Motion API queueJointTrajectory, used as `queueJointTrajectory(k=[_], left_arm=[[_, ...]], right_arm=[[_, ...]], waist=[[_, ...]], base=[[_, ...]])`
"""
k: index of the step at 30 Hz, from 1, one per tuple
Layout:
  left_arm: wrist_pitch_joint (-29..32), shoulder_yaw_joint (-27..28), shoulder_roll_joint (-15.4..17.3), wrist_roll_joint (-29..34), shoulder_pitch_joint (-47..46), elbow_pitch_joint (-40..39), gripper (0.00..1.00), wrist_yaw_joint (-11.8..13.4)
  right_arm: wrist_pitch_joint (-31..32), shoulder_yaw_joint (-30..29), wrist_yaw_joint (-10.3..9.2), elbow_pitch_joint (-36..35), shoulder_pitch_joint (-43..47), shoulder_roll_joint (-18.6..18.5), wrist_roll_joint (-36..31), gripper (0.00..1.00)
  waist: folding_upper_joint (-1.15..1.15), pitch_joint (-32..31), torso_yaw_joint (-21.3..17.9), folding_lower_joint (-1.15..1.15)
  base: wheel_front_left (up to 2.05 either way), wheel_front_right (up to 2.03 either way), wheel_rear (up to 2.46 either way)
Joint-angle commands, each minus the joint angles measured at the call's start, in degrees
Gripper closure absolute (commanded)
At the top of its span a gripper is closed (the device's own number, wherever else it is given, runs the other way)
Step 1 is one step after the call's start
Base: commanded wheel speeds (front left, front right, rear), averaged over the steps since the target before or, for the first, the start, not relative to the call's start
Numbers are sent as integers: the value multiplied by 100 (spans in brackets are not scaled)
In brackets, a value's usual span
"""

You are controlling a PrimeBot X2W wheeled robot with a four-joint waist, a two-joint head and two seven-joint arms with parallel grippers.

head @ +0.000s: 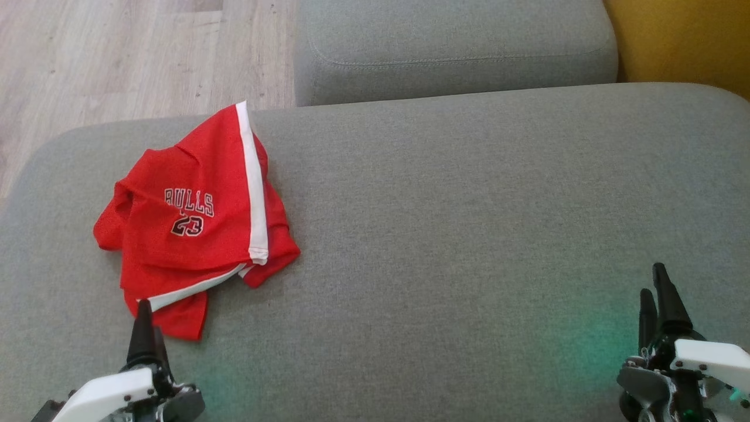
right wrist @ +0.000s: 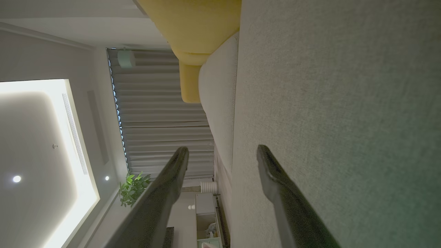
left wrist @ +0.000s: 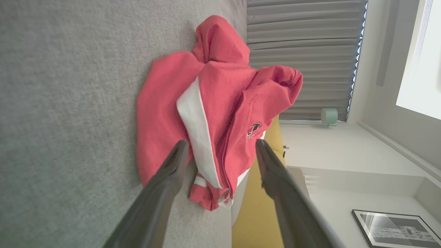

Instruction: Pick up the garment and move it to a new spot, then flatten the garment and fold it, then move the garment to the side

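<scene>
While both arms sit low in the head view, we note the left gripper (head: 147, 319) at 7 o'clock, fingers spread wide with nothing between them. The right gripper (head: 652, 279) at 5 o'clock is equally wide and empty.

The garment (head: 193, 228), red with white stripes and marked "BULLS 23", lies crumpled at 9 o'clock. Its near hem is just beyond the left fingertip; we cannot tell whether they touch.

It rests on a broad grey cushion (head: 469, 234). A second cushion (head: 457, 53) sits at 12 o'clock, a wooden floor (head: 117, 58) at 11 o'clock and yellow upholstery (head: 679, 41) at 1 o'clock.

Left wrist view: the garment (left wrist: 220, 96) stands bunched ahead of the spread fingers, with a pleated curtain (left wrist: 303, 51) and a framed picture (left wrist: 396, 227) behind.

Right wrist view: bare cushion fabric lies ahead, with a potted plant (right wrist: 132, 187) and a lit ceiling panel (right wrist: 38, 155) beyond.
</scene>
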Motion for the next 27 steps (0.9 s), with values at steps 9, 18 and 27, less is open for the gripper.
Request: queueJointTrajectory(k=[9,18,27], left_arm=[[-213,77,36,238,-167,-300,0,-10],[-348,237,39,802,-188,-459,0,-13],[-501,219,44,1680,-244,-875,0,176]], right_arm=[[-219,31,-1,-336,-212,-26,-543,0],[-354,17,-1,-497,-234,-29,-1295,0],[-506,149,-1,-859,-265,-33,-2687,0]], waist=[[0,-17,11,0],[0,-22,19,0],[0,-17,30,0]], base=[[0,0,0],[0,0,0],[0,0,0]])
